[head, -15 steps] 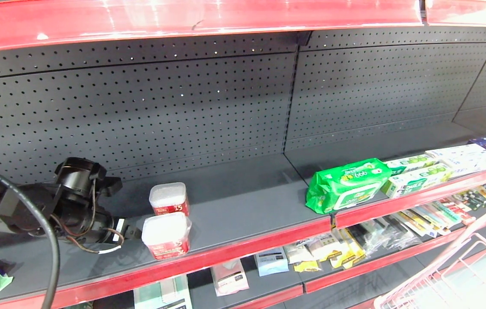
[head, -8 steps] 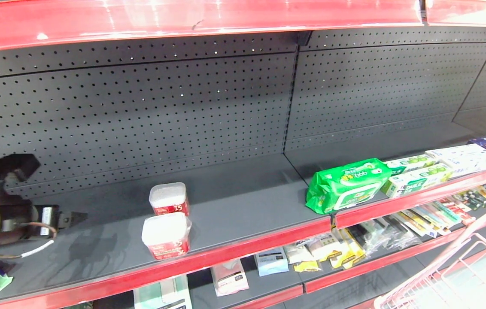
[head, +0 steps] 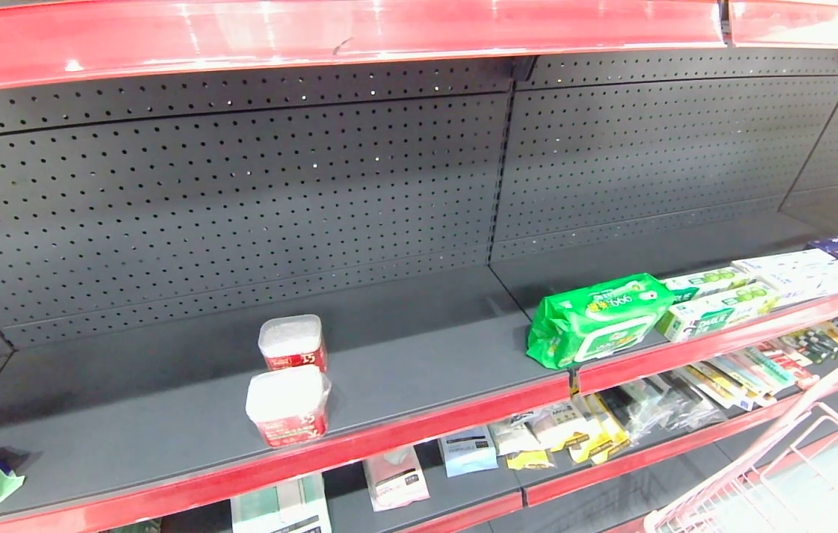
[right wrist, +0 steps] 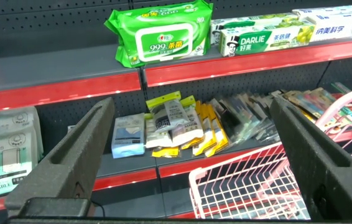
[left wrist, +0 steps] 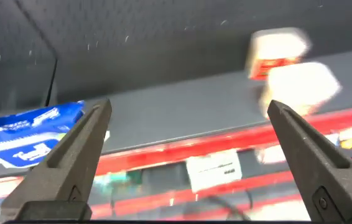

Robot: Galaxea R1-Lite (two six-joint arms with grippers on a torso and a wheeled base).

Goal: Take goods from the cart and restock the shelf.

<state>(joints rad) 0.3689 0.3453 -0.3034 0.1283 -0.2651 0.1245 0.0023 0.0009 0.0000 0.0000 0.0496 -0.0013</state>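
Left gripper (left wrist: 188,106): fingers (left wrist: 70,162) spread, nothing held. Two white-lidded jars (left wrist: 303,84) stand on the shelf (left wrist: 182,115), ahead of one fingertip. Blue pack (left wrist: 23,134) sits just past the other finger. Right gripper (right wrist: 193,99): its fingers (right wrist: 70,165) spread too, empty. Cart (right wrist: 244,180) rim lies between them, green wipes pack (right wrist: 160,34) on the shelf beyond.

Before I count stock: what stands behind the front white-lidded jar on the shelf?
A second white-lidded jar stands just behind the front jar; beyond it, the shelf and the perforated back panel. The front jar covers the second jar's base.
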